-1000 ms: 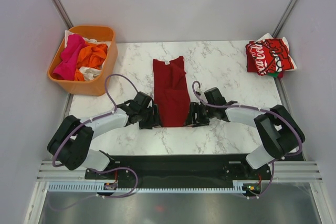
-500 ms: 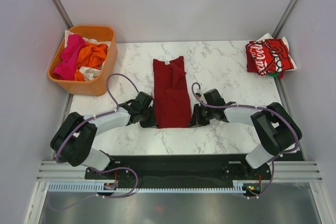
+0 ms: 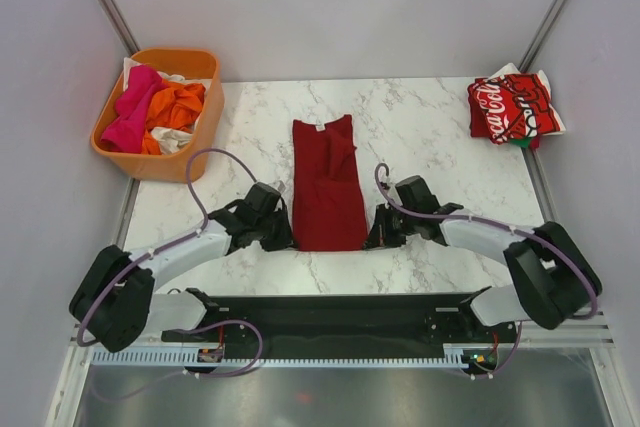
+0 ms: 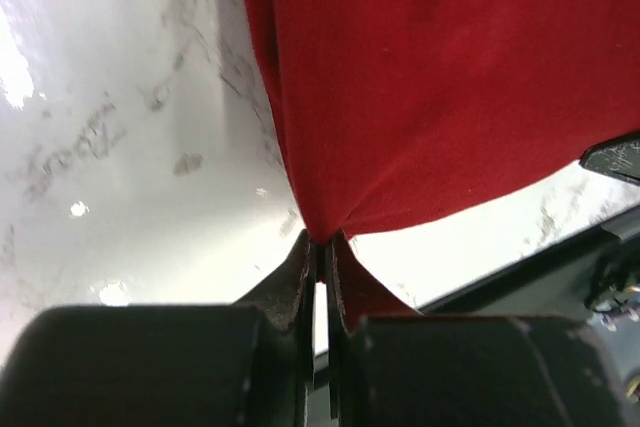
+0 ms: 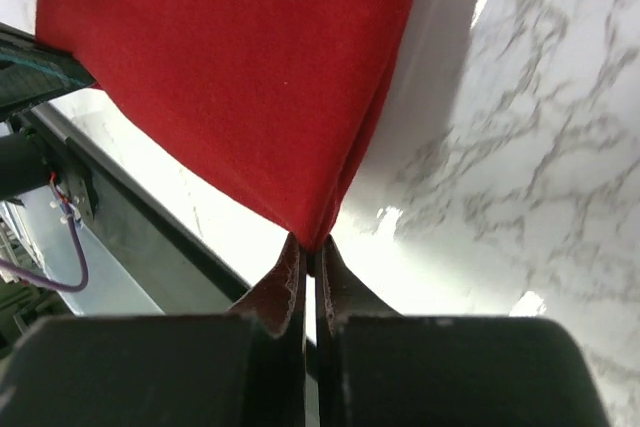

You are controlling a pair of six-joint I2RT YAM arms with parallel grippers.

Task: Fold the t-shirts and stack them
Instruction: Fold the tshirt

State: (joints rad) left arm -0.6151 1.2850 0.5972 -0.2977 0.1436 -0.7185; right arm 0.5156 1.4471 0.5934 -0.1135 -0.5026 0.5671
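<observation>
Tee [image 3: 325, 187]: dark red, folded lengthwise, mid-worktop [image 3: 440, 117]
Left fingers [image 4: 293, 282]: pinching its near left corner
Right fingers [image 5: 284, 285]: pinching its near right corner
Coca-Cola tee [image 3: 512, 107]: folded, far right
Tub [image 3: 185, 162]: holds loose tees [image 3: 160, 112], far left

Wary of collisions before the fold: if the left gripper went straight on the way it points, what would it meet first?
The left gripper would bunch the dark-red t-shirt it pinches by the corner; beyond that, the worktop.
</observation>
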